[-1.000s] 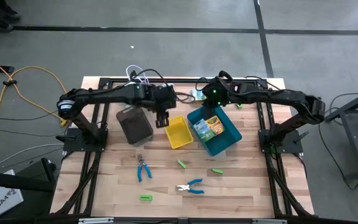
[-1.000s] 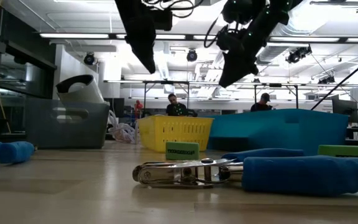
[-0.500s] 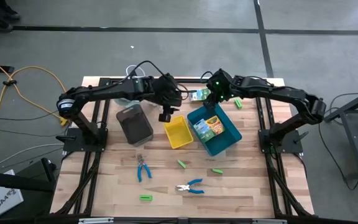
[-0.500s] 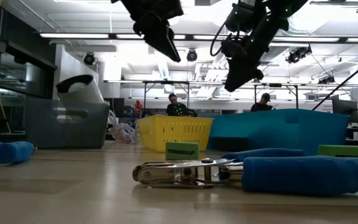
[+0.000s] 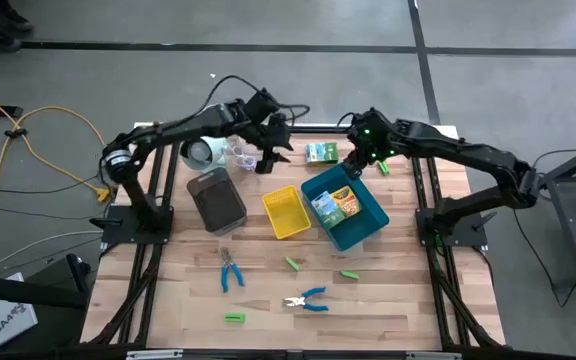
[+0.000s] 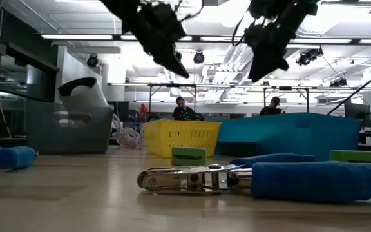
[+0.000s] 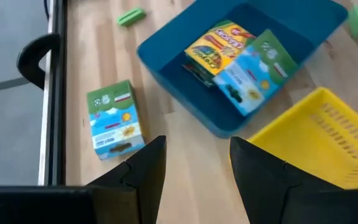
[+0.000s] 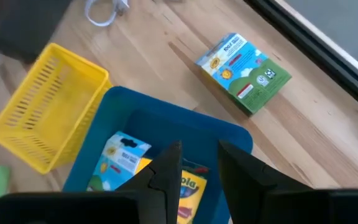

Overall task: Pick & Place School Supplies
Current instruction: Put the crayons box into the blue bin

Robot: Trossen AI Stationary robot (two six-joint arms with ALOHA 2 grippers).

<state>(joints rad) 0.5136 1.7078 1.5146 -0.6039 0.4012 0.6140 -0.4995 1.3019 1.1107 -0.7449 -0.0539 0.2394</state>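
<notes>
A green printed box (image 5: 320, 152) (image 7: 114, 121) (image 8: 244, 71) lies flat on the table near the far edge. Two more packs (image 5: 333, 204) lie in the blue tray (image 5: 368, 225). My left gripper (image 5: 267, 164) (image 7: 194, 168) hovers open just left of the box, nothing between its fingers. My right gripper (image 5: 354, 168) (image 8: 199, 171) hangs open above the blue tray's far end, also empty. Two blue-handled pliers (image 5: 230, 272) (image 5: 307, 300) and green blocks (image 5: 293, 263) (image 5: 349, 274) (image 5: 233, 318) lie on the near half of the table. Another block (image 5: 384, 168) lies at the far right.
A yellow tray (image 5: 286, 212) and a grey tray (image 5: 216, 198) stand left of the blue tray. A white round device (image 5: 203, 152) with its cord sits at the far left. In the low view, pliers (image 6: 237, 177) lie close in front; people show far behind.
My left gripper has swung from above the yellow tray toward the table's far edge and has rolled about, ending next to the green box; the white device now shows. My right gripper has drifted a little toward the right edge and risen.
</notes>
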